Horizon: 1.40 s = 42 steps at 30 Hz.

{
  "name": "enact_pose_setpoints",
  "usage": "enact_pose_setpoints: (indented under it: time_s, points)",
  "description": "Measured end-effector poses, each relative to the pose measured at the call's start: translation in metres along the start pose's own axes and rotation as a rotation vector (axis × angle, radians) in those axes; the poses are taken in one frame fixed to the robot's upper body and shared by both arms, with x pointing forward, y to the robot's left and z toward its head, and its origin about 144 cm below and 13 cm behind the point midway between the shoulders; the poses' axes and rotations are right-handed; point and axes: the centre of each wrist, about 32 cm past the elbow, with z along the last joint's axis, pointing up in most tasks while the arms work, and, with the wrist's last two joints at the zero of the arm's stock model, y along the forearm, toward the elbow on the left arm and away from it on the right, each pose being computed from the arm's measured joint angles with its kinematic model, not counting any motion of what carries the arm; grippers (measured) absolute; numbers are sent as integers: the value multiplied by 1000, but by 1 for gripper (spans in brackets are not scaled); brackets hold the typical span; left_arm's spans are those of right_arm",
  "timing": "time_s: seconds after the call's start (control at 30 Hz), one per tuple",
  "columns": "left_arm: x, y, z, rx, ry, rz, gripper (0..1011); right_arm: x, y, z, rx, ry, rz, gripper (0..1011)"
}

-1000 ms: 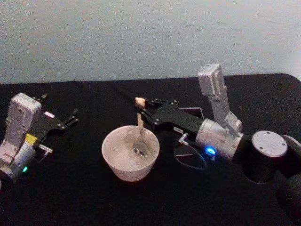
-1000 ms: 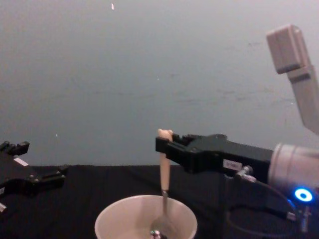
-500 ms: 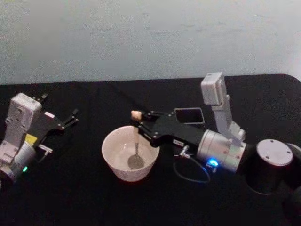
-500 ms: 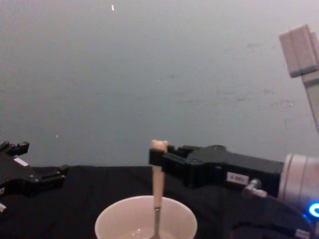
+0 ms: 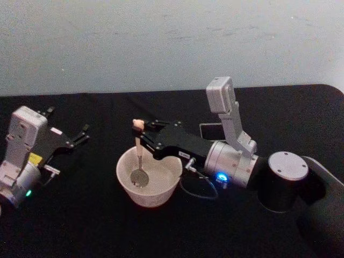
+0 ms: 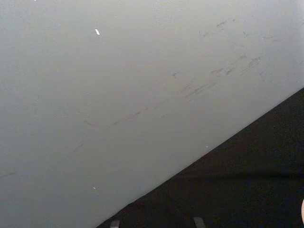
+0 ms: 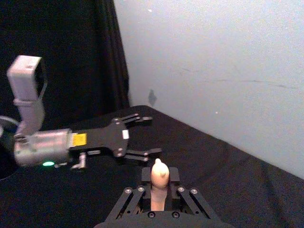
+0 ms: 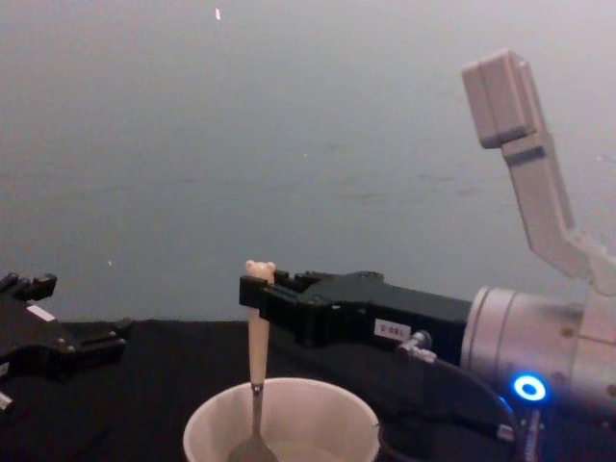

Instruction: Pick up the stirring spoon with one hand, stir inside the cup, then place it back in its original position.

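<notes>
Head view, right gripper (image 5: 141, 132): reaching in over the cup from the robot's right, its fingers pinched on the top of the spoon's beige handle, just under the little bear head.
Stirring spoon (image 5: 138, 156): hanging close to upright, metal bowl down inside the cup, toward its left half. From where I stand I can't tell whether it touches the bottom.
Cup (image 5: 151, 196): cream-white, standing on the black table (image 5: 107, 231) in the middle of the scene.
Holder (image 5: 207, 129): dark square box behind the right arm, well apart from the cup and partly hidden by the arm. What is inside it I can't make out.
Left gripper (image 5: 68, 122): off to the left, low over the table, fingers spread, holding nothing.
Done, I'd say: the pick-up is finished and the spoon is in the cup, so this looks like the stirring step itself.
Left to do, by my reckoning: finish the stir, lift the spoon clear of the rim, carry it back to the holder, lower it in and let go.
How far along: roughly the middle.
</notes>
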Motion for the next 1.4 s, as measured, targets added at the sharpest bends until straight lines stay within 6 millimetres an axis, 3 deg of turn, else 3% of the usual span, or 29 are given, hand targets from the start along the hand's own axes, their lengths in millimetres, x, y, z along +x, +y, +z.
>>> enact_pose_setpoints:
  time_s: [0.33, 0.83, 1.4]
  points:
    - [0, 0, 0, 0, 0, 0, 1001, 13, 3, 2, 2, -17, -74, 214]
    - [0, 0, 0, 0, 0, 0, 1001, 7, -29, 5, -11, -3, -62, 214]
    - [0, 0, 0, 0, 0, 0, 1001, 8, -25, 13, 46, 16, -82, 214]
